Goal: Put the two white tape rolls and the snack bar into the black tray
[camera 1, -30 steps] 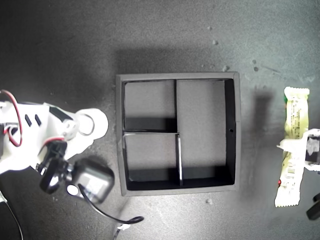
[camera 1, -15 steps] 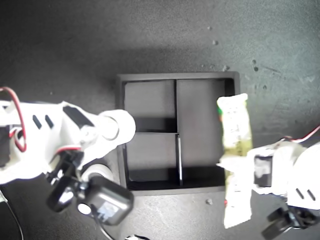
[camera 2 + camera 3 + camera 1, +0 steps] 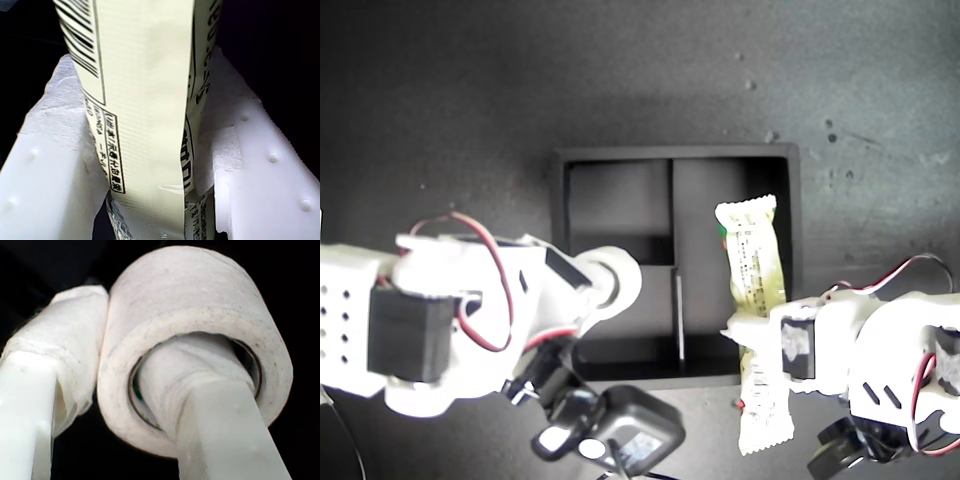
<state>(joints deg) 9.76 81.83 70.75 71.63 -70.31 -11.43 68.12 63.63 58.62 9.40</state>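
The black tray point(image 3: 670, 152) sits mid-table in the exterior view, its three compartments bare. My first gripper point(image 3: 752, 335) point(image 3: 150, 165) is shut on the snack bar point(image 3: 750, 270) point(image 3: 145, 100). It holds the bar lengthwise above the tray's long compartment at the exterior view's right, with the bar's near end past the tray's front wall. My second gripper point(image 3: 605, 283) point(image 3: 120, 355) is shut on a white tape roll point(image 3: 612, 282) point(image 3: 200, 295), one finger through its hole. That roll hangs inside the tray's wall on the exterior view's left, over the nearer small compartment.
A dark speckled table surface point(image 3: 470, 90) surrounds the tray. The second arm's white body and red wires point(image 3: 450, 310) fill the exterior view's lower left. The first arm's body point(image 3: 880, 370) fills its lower right. A black camera module point(image 3: 630, 430) hangs near the tray's front corner.
The first gripper carried the snack bar leftward in the exterior view, further over the long compartment. The second arm swung rightward with the tape roll, passing the tray's wall.
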